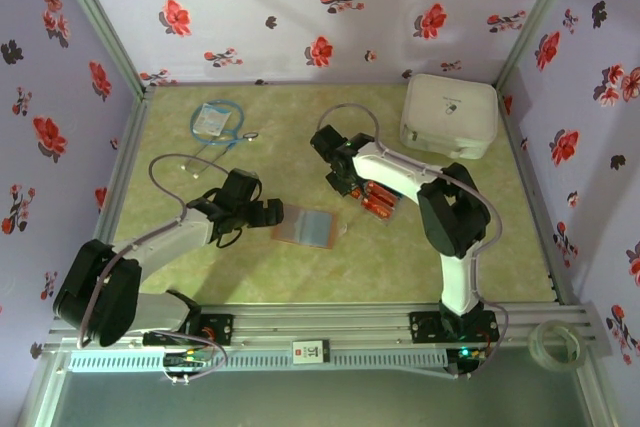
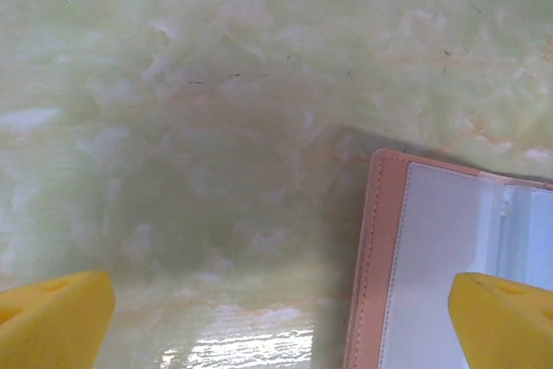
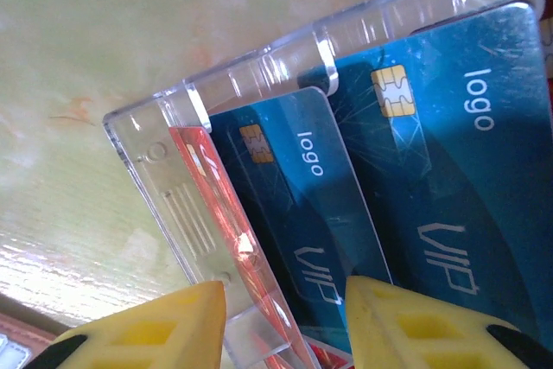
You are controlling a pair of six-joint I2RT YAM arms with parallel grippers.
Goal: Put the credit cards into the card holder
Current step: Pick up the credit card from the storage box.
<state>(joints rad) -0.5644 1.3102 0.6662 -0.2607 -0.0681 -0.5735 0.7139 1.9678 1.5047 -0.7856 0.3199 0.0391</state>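
The left claw (image 2: 278, 317) hangs spread wide, one tip over the open card holder (image 2: 432, 265) near the desk's middle. The right claw (image 3: 285, 326) straddles the wall of a clear box (image 3: 259, 75) holding blue credit cards (image 3: 432, 170); whether it is pinching anything cannot be told.

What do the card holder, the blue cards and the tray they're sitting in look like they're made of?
Card holder: tan leather or imitation, matte, with a stitched edge.
Blue cards: glossy plastic, finely scratched, each with a gold chip.
Tray: clear hard plastic, with moulded ribs and bright glints.
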